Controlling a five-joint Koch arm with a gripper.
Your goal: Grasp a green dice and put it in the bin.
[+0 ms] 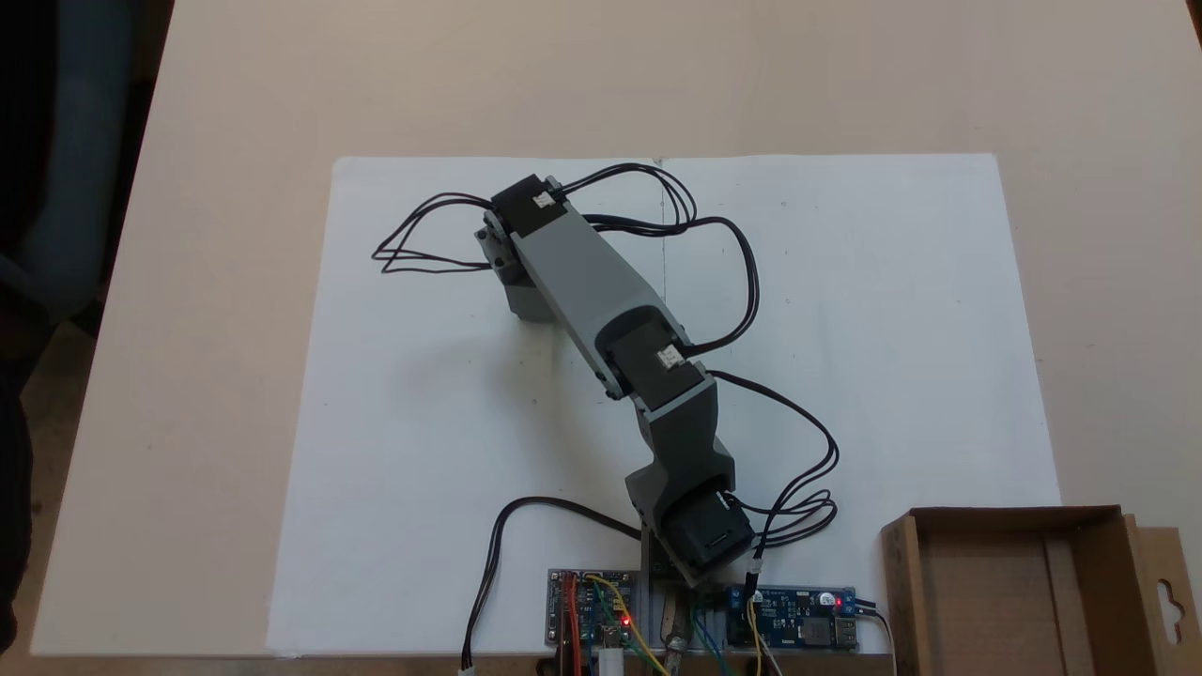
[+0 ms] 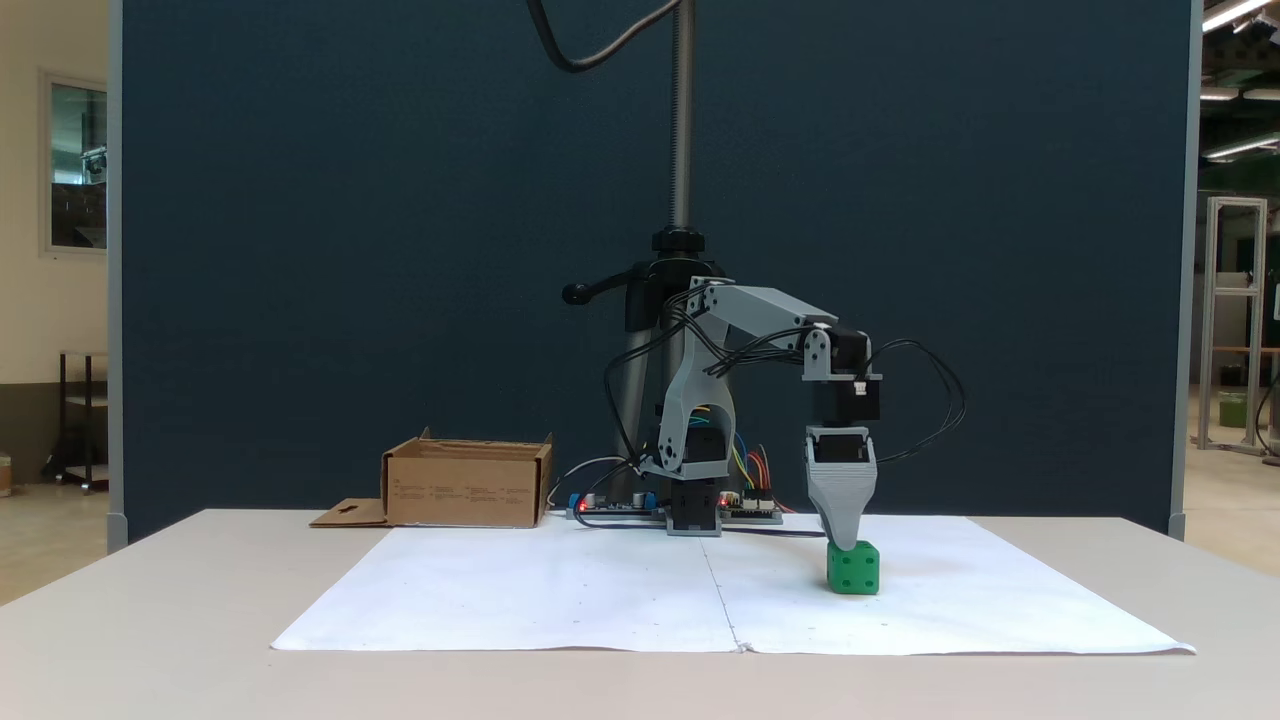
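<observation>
The surface carries a white sheet. The cardboard box stands at its far edge. The fingers point down onto the green dice, apparently touching; their grip cannot be determined.

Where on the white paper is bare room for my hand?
The paper is bare on the top view's left, between arm and paper edge, and on its right, above the box. The circuit boards and cables crowd the bottom edge.
</observation>
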